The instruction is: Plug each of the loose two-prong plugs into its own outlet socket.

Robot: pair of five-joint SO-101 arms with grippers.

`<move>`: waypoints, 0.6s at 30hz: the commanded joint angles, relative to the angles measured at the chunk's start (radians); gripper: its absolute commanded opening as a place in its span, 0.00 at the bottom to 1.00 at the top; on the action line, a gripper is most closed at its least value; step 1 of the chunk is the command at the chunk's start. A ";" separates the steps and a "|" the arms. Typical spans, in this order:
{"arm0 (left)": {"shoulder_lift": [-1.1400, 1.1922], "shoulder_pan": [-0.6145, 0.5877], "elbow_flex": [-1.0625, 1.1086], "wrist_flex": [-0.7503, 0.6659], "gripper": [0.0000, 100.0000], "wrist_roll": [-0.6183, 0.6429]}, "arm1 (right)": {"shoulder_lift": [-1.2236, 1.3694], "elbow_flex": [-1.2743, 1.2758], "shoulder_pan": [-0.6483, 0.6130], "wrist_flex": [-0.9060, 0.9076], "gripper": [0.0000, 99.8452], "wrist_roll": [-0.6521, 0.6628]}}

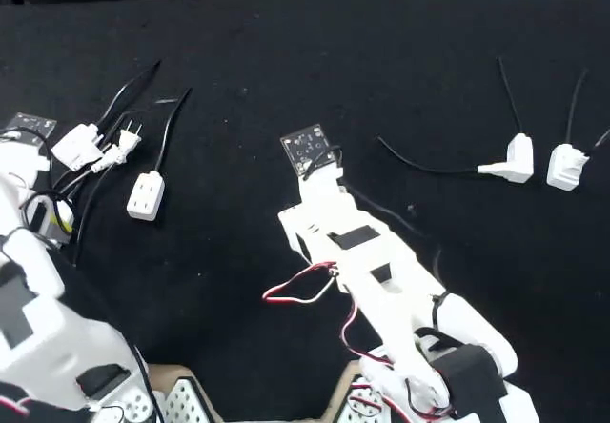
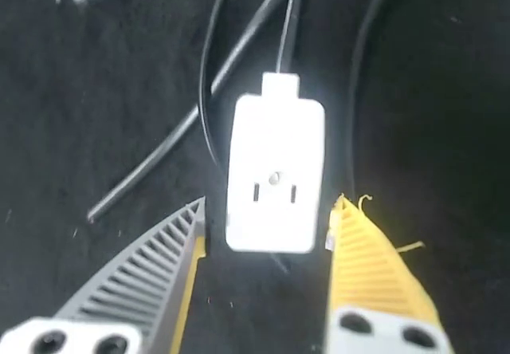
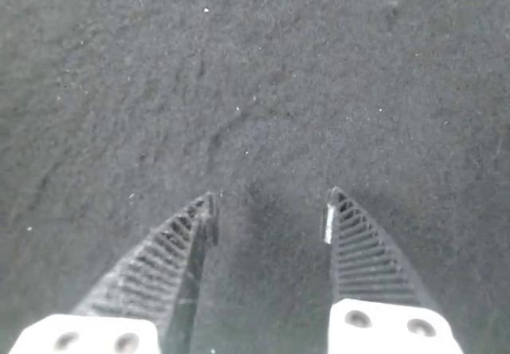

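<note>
Left wrist view is showing the left gripper [image 2: 267, 210] hanging open astride the white outlet socket [image 2: 275, 171] on the black cloth [image 2: 80, 91], while the right gripper [image 3: 269, 210] is idling open and empty, and any off-centre squeeze is threatening to skid the socket aside.

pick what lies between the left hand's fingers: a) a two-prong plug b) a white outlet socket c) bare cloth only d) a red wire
b: the left wrist view shows the white outlet socket, slots facing the camera, between the open fingers of the left hand.
</note>
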 commanded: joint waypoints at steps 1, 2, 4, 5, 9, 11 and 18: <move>0.069 0.038 -0.104 -0.011 0.25 -0.008 | -0.042 -0.002 -0.012 -0.025 0.20 0.005; 0.083 0.047 -0.108 -0.011 0.25 -0.006 | -0.042 -0.002 -0.012 -0.025 0.20 0.005; 0.101 0.058 -0.114 -0.011 0.25 -0.005 | -0.042 -0.002 -0.012 -0.025 0.20 0.005; 0.104 0.064 -0.114 -0.012 0.25 -0.005 | -0.042 -0.002 -0.012 -0.025 0.20 0.005; 0.103 0.068 -0.114 -0.009 0.21 -0.002 | -0.042 -0.002 -0.012 -0.025 0.20 0.005; 0.103 0.065 -0.114 -0.009 0.11 -0.005 | -0.042 -0.002 -0.012 -0.025 0.20 0.005; 0.035 0.047 -0.143 0.157 0.03 0.000 | -0.042 -0.002 -0.012 -0.025 0.20 0.005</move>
